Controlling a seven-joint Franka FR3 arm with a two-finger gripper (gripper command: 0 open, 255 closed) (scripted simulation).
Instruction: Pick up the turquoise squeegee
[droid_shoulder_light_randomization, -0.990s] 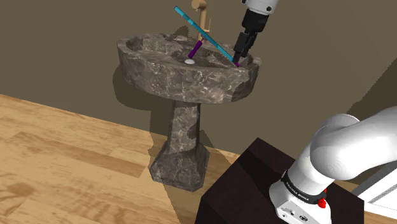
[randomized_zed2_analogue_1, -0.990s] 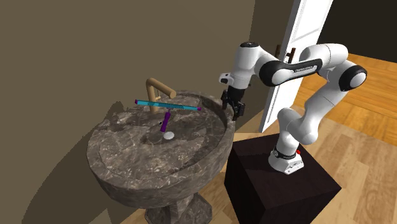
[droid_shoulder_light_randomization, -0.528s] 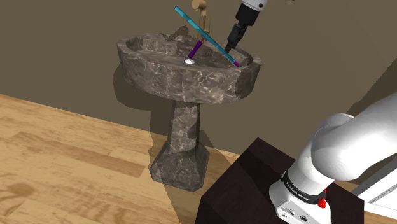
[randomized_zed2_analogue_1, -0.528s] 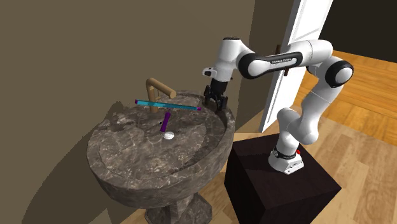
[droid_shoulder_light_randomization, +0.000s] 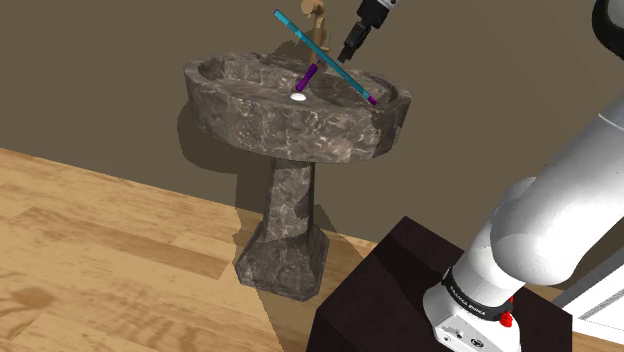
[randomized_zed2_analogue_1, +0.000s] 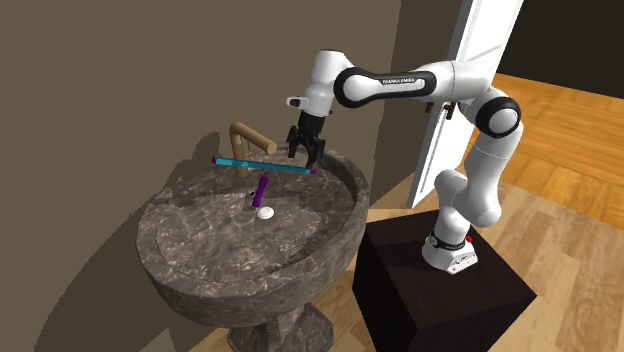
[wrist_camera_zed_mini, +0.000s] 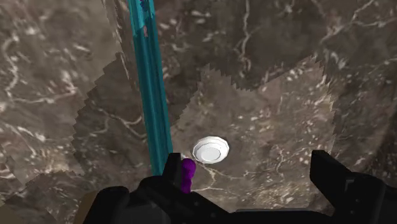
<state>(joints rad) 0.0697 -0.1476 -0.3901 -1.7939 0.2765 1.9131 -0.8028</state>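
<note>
Now, the shoulder view, read left to right: wooden floor, then a dark marbled stone pedestal sink against a brown wall. A tan faucet stands at the basin's back edge. The squeegee is propped across the basin. Its turquoise blade slants from high beside the faucet down to the rim on this view's right. Its purple handle drops to the white drain plug. Just right of the blade's middle hangs the black gripper, pointing down over the basin. Contact with the blade cannot be told here. The white arm arcs back to the dark box stand at lower right.

Second exterior view: the gripper sits over the blade's right end. A white door stands behind the arm.

Wrist view: fingers apart, nothing clasped. The blade runs just beside one finger. The handle's purple and the drain plug show in the gap, lower in the basin.
</note>
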